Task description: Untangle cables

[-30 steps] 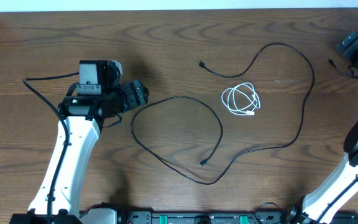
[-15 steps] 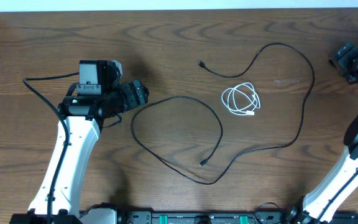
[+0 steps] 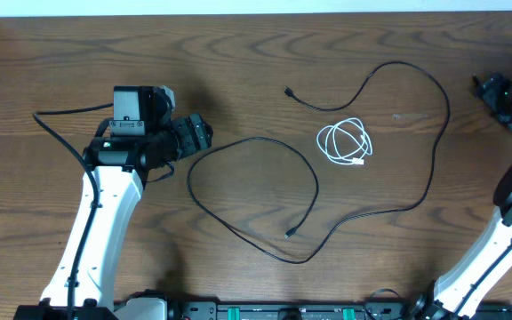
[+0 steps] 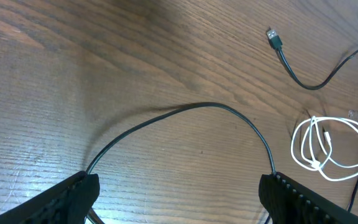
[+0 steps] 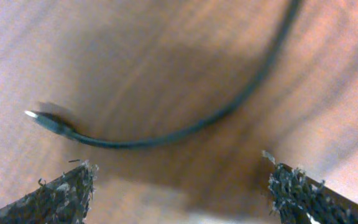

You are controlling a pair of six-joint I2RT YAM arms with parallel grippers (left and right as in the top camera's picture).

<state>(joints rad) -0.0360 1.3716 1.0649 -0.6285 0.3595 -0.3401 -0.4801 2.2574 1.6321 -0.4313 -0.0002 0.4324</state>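
Black and limp, the long cable (image 3: 254, 139) arcs just ahead of the left gripper (image 4: 179, 186), between its widely parted, empty jaws. The white cable (image 3: 344, 142) lies coiled beyond, to its right. Both look light and soft, best pinched near a plug. The right gripper (image 5: 178, 167) also gapes, holding nothing. Under it runs a blurred dark cord (image 5: 166, 138), possibly a stray plug end.

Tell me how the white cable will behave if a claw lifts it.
Likely floppy: the white cable lies in loose loops, so it would probably sag and uncoil. Probably light, being thin. It lies clear of the black cable, so it should lift free.
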